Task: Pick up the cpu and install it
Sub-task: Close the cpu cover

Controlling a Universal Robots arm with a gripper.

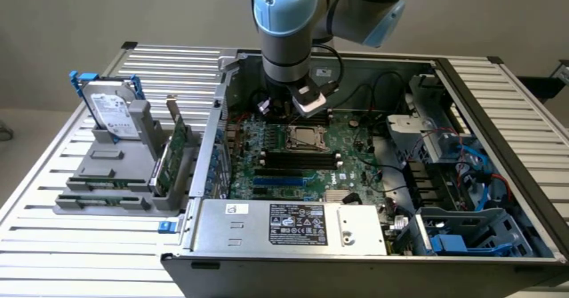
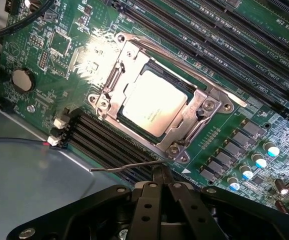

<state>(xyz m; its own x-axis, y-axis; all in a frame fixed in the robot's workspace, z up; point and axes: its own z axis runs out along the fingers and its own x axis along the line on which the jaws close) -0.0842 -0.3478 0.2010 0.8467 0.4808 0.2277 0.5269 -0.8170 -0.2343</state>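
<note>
- One main step looks done: the cpu (image 2: 157, 102) already lies flat inside the socket frame (image 2: 204, 107), its silvery top facing up and nothing resting on it.
- Most of the picking and placing therefore seems finished. The socket sits around the middle of the motherboard (image 1: 356, 171), between the rows of dark memory slots (image 2: 99, 137), inside the open computer case (image 1: 498, 111).
- One thin lever (image 2: 124, 166) stands free just outside the frame's near edge, so I judge the clamping is not yet complete, though I cannot tell whether the frame is fully latched.
- Both jaws are closed together and grip nothing.
- No contact shows between the jaws and the chip: their tips hang just beyond the frame's corner, close to the end of that loose lever. Whether they touch it I cannot tell.
</note>
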